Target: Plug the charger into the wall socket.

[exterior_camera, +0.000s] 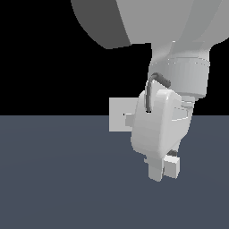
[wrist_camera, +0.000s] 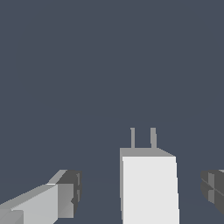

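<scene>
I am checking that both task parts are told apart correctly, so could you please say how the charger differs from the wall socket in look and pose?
The charger is a small white block with two short grey prongs at one end; the wall socket is a larger flat square plate. The charger sits between the open fingers of the gripper, while the wall socket stands upright, partly hidden behind the arm. Both are white.

I see the white charger (wrist_camera: 149,188) on the grey floor, its two prongs (wrist_camera: 142,138) pointing outward. The wall socket (exterior_camera: 120,114), a white square plate, stands upright behind.
</scene>
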You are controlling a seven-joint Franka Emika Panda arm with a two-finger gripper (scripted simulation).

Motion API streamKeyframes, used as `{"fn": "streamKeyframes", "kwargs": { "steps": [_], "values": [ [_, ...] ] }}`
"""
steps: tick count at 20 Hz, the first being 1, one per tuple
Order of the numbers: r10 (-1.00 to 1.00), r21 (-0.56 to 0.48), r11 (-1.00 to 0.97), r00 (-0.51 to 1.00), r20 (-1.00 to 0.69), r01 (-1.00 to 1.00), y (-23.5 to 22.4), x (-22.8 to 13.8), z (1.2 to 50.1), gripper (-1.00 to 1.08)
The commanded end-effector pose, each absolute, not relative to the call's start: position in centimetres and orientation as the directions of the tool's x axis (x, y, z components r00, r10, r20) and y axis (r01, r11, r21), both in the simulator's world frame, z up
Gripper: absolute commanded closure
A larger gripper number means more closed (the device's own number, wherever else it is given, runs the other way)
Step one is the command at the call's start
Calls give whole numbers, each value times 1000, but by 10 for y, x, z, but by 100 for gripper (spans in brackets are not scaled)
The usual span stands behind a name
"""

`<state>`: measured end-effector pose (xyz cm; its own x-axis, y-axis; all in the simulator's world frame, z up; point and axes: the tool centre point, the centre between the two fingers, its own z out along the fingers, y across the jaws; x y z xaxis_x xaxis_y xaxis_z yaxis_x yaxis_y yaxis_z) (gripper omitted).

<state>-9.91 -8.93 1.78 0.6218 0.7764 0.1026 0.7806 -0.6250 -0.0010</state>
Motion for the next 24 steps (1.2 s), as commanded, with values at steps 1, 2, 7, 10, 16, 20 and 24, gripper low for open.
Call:
{"fn": "streamKeyframes", "kwargs": {
  "steps": [1,2,7,10,16,20,24],
  "values": [
    [777,0,-625,622,103,781,-90,-99,13,-92],
    [777,0,-625,622,103,781,-90,-98,12,-92],
    [777,0,-625,622,103,781,-90,-98,12,108],
    [777,0,-625,622,103,781,-90,-98,12,108],
    [775,0,-627,623,103,779,-89,-98,12,108],
    [761,0,-644,640,104,765,-87,-98,14,108],
    [733,0,-676,672,104,737,-83,-96,18,108]
  ]
}}
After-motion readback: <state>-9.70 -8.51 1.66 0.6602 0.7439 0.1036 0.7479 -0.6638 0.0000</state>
